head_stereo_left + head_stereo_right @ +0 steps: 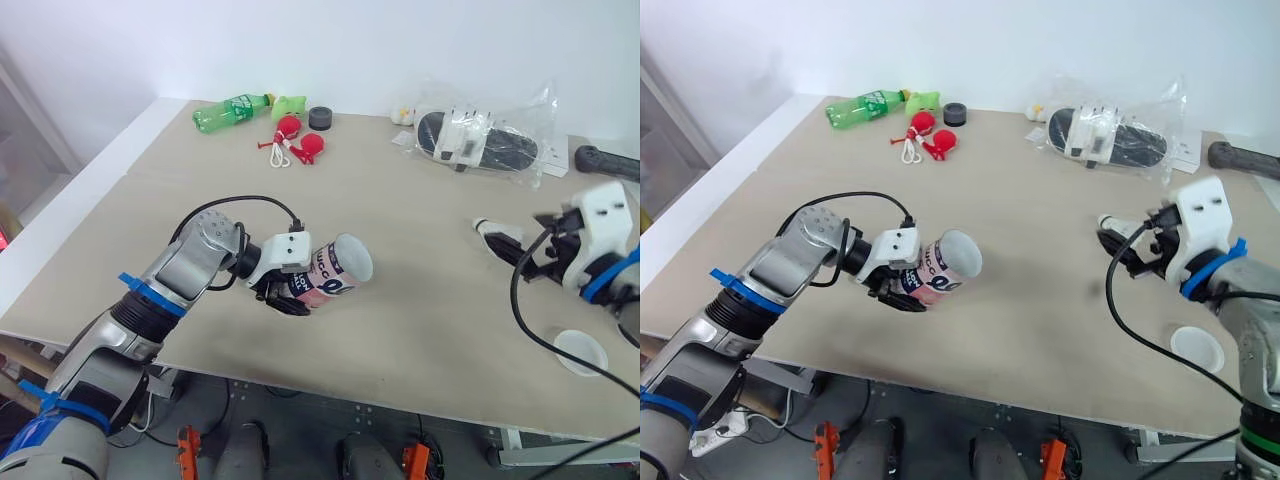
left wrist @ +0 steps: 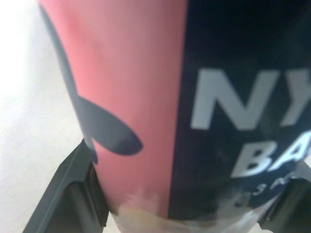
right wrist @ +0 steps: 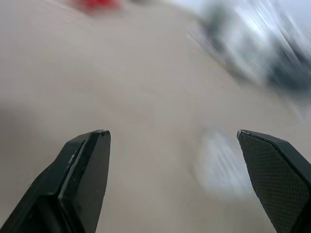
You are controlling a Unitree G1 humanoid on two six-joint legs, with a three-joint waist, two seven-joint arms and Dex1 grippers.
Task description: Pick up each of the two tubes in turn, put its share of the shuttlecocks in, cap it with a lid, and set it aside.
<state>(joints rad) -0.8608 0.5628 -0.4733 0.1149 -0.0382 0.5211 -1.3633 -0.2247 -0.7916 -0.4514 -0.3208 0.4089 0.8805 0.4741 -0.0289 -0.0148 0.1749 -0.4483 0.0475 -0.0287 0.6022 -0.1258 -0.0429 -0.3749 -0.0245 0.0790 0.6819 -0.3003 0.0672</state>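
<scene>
Tube, pink and navy, lies sideways in the left gripper, whose fingers clamp its body over the near left of the table. Right gripper hangs at the right, fingers spread wide and empty, near a white lid.

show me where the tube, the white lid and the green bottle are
tube (image 1: 328, 272): left eye view, on its printed side wall
white lid (image 1: 580, 352): left eye view, middle of its top face
green bottle (image 1: 225, 113): left eye view, middle of its body
</scene>
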